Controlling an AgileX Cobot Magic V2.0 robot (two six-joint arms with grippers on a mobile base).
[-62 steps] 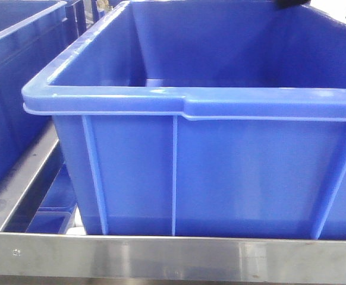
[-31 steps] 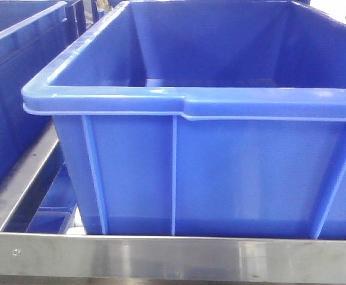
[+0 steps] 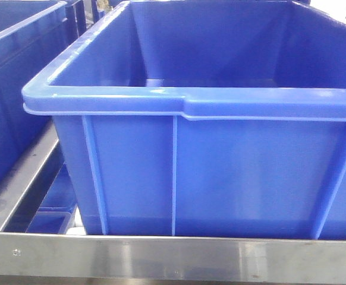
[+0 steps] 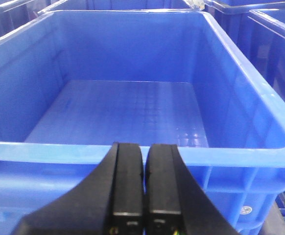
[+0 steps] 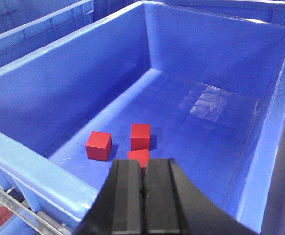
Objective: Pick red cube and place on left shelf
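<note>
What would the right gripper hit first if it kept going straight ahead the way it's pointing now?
Probably the nearest red cube, just beyond the right gripper on the blue crate floor; depth is uncertain.

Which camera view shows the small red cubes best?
The right wrist view. It looks down into a dark-blue plastic crate where three small red cubes lie on the floor; the nearest is partly hidden behind the shut right claw. The front view and the left wrist view show only blue crates and no cubes.

Glossy blue plastic crate (image 3: pixel 220 172) sits on brushed-metal left shelf (image 3: pixel 161 256).
</note>
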